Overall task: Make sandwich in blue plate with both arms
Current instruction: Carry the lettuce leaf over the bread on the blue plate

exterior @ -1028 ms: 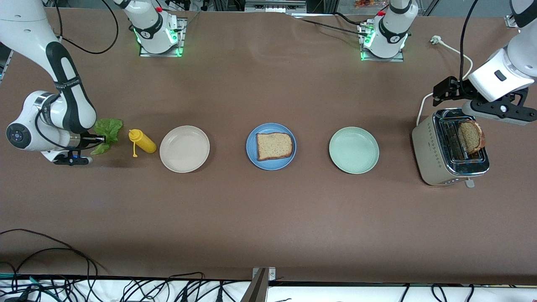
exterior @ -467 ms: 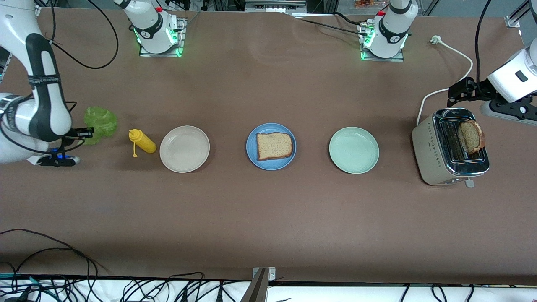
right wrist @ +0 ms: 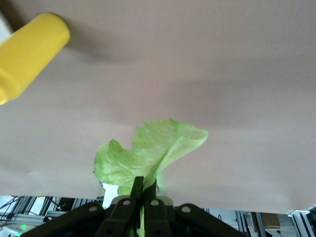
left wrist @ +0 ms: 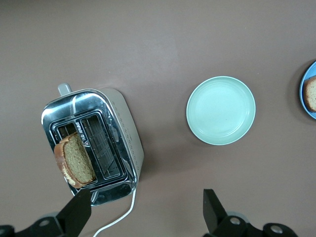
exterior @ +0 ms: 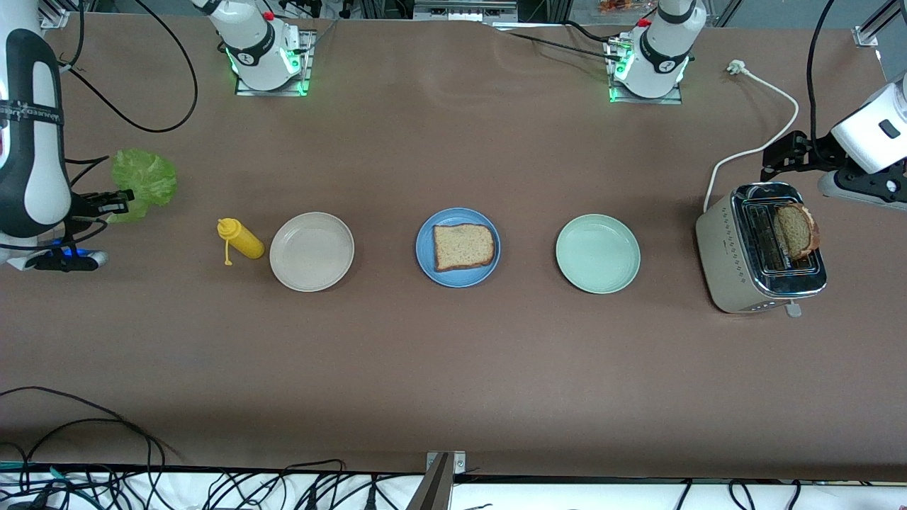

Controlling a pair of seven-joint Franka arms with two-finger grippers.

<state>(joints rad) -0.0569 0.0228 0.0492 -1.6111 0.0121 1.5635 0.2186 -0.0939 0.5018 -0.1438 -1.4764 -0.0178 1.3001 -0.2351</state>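
Right gripper point(right wrist: 144, 190): clamped on the lettuce leaf point(exterior: 142, 183) — up over the table's right-arm end.
Left gripper point(left wrist: 146, 210): fingers spread, empty — above the toaster point(exterior: 757, 249).

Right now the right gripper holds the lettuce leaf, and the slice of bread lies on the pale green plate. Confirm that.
Not quite. The right gripper does hold the lettuce leaf, but the slice of bread lies on the blue plate; the pale green plate holds nothing. The front view shows it.
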